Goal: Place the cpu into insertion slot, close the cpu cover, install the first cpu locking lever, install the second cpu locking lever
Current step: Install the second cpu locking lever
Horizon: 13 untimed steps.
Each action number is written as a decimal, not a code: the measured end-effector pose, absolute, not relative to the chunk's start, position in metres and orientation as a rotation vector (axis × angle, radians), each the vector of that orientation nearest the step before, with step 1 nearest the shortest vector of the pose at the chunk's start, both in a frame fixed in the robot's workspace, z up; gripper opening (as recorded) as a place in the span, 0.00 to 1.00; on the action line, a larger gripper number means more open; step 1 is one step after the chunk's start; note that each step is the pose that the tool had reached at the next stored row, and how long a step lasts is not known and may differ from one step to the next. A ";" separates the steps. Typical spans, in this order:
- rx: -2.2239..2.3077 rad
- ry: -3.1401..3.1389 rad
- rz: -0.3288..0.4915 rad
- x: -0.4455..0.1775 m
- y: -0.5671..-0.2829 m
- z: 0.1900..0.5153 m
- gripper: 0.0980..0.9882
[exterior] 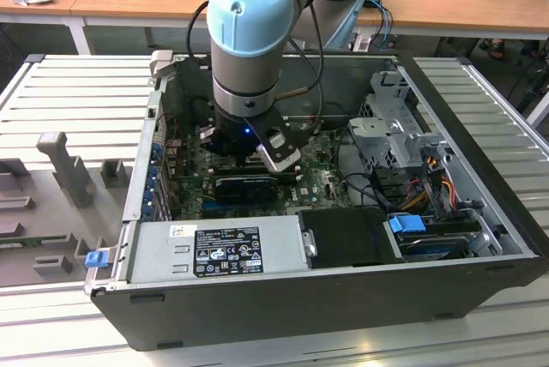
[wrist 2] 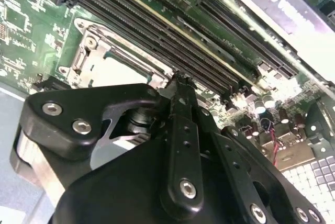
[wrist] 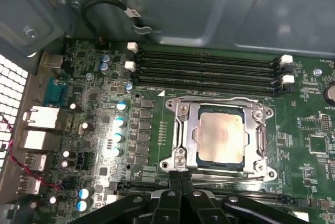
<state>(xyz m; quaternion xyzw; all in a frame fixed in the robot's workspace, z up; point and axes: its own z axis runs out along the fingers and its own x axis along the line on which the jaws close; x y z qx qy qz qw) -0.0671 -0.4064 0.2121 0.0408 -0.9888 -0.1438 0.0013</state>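
In the first wrist view the cpu (wrist: 220, 140) lies flat in the insertion slot (wrist: 175, 160), its pale metal top showing through the cut-out of the cpu cover (wrist: 183, 130), which lies down over it. One thin wire lever (wrist: 230, 180) runs along the socket edge nearest my fingers, another (wrist: 214, 99) along the opposite edge. My gripper (wrist: 180, 174) is shut with nothing between its fingers, its tips at the socket's edge beside the near lever. In the second wrist view the gripper (wrist 2: 180, 80) stands just beside the slot (wrist 2: 112, 64). The exterior view has the gripper (exterior: 244, 161) low inside the computer case.
Long black memory slots (wrist: 209, 69) run beside the socket. Capacitors (wrist: 119, 122) and rear ports (wrist: 39, 119) stand on the board. The grey power supply (exterior: 219, 247), a drive cage (exterior: 399, 140) with cables and the case walls (exterior: 283, 298) hem in the arm.
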 end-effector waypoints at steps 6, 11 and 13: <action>0.131 -3.098 -0.492 -0.069 -0.407 0.203 0.01; 0.134 -3.092 -0.532 -0.072 -0.407 0.197 0.01; 0.134 -3.090 -0.550 -0.073 -0.407 0.194 0.01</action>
